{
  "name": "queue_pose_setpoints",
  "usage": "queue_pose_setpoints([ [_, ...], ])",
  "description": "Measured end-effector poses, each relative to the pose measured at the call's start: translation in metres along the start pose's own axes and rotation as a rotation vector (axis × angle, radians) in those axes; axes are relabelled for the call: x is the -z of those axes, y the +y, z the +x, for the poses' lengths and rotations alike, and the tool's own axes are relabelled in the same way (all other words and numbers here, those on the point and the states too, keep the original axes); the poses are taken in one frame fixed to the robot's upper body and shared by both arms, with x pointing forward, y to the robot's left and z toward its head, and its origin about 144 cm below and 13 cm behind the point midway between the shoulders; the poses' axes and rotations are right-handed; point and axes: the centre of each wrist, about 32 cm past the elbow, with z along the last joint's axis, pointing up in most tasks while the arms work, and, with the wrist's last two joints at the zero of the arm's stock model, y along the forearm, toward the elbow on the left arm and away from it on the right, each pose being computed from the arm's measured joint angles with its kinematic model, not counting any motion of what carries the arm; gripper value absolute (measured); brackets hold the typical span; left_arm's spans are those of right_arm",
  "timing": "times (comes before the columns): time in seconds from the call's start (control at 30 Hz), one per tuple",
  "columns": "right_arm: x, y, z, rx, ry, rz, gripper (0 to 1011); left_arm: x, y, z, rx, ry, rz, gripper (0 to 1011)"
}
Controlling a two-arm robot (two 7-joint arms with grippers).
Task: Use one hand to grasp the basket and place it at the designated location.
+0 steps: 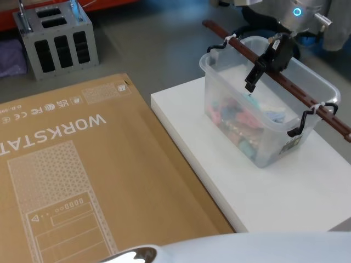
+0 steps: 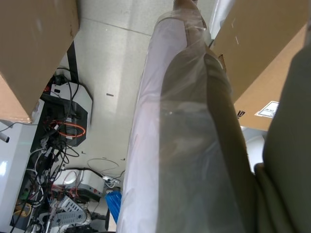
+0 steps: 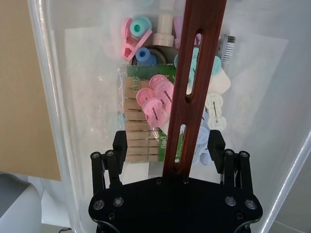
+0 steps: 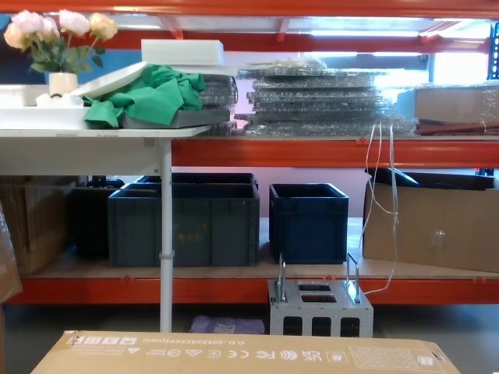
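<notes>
Basket: the basket (image 1: 213, 82) stands on the white tabletop (image 1: 285, 192), directly beneath the jaws, with its bar (image 1: 299, 93) running across the rim.
Jaws: the jaws of the right gripper (image 1: 258, 74) are spread open, one to each side of the bar near its middle. No contact with the bar can be made out.
Weight: a moderate load is judged. The tub is thin plastic and is only partly filled with pegs (image 3: 138, 131) and other small plastic items below the jaws.
Stiffness: the bar is expected to be rigid, and the walls to flex somewhat.
Weak points: the bar is fastened only by zip ties (image 1: 230, 38), out toward either end from the jaws, so some swing or tilt is likely on lifting.
Grip place: the middle of the bar, between the jaws, is judged best, so that the load hangs level. The smooth bar may slip if it is clamped off-centre.
Right wrist view: the bar (image 3: 194, 82) is seen between the fingers (image 3: 121, 145) of the right gripper (image 3: 169, 141), with the gap on each side plain. From the head view this gap cannot be judged.
Head view: the basket's place on the tabletop is given, with a cardboard box (image 1: 82, 164) well to the left of the jaws.
Chest view: shelves and dark crates (image 4: 308, 222) far ahead are given.
</notes>
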Motion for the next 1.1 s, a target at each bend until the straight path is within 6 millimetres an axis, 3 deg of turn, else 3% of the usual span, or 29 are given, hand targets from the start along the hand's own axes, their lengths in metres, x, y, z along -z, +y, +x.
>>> queue_pose_setpoints([
  [0.3, -0.0004, 0.0056, 0.0027, -0.015, 0.0, 0.002, 997, 0.0, 0.0, 0.0, 0.0, 0.0, 0.0, 0],
  [0.5, -0.0002, 0.0082, 0.0026, -0.019, -0.002, 0.001, 896, 0.0, 0.0, 0.0, 0.0, 0.0, 0.0, 0],
  [1.1, 0.0, 0.0083, -0.0023, -0.008, -0.004, -0.009, 304, 0.0, 0.0, 0.0, 0.0, 0.0, 0.0, 0],
])
